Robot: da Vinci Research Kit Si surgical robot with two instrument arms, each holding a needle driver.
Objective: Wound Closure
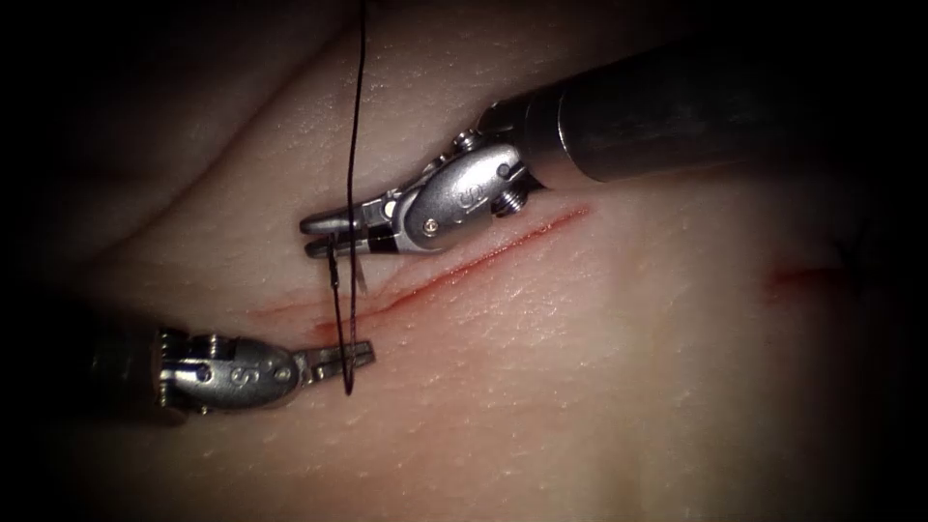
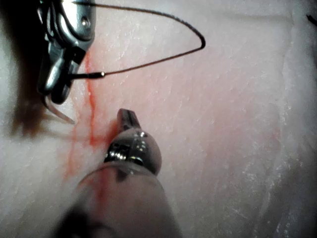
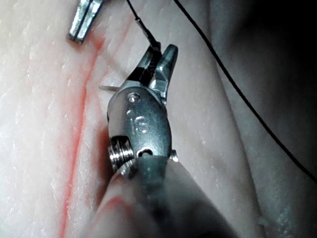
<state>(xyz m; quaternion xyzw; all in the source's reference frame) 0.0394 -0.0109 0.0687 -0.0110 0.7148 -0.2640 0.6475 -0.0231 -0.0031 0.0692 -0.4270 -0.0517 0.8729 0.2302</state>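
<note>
1. Tissue: pale pork belly, lying under both of your tools.

2. Cut: one slanting line across the tissue, edged with red fluid that is thickest at its lower left end.

3. Right tool: your right arm's shaft comes in from the upper right. The tip points left and sits on the left side of the cut, just beside it. The jaws are clamped across the needle near its thread end.

4. Left tool: it comes in from the lower left, with its tip at the lower left end of the cut, below the right tool and apart from it. The jaws are drawn together and you hold nothing in them. In the endoscope view the thread crosses in front of them. In the left wrist view they stand clear of it.

5. Thread: a dark strand. It runs from the needle's end, makes one loop that bottoms out just past the left tool's tip, then rises out of the top of the endoscope view.

6. Needle: curved. Its thread end sticks out on one side of the right jaws and its pale pointed part on the other. The point is close over the tissue on the left side of the cut. You cannot tell whether it touches the surface, and it is not buried in the tissue.
</note>
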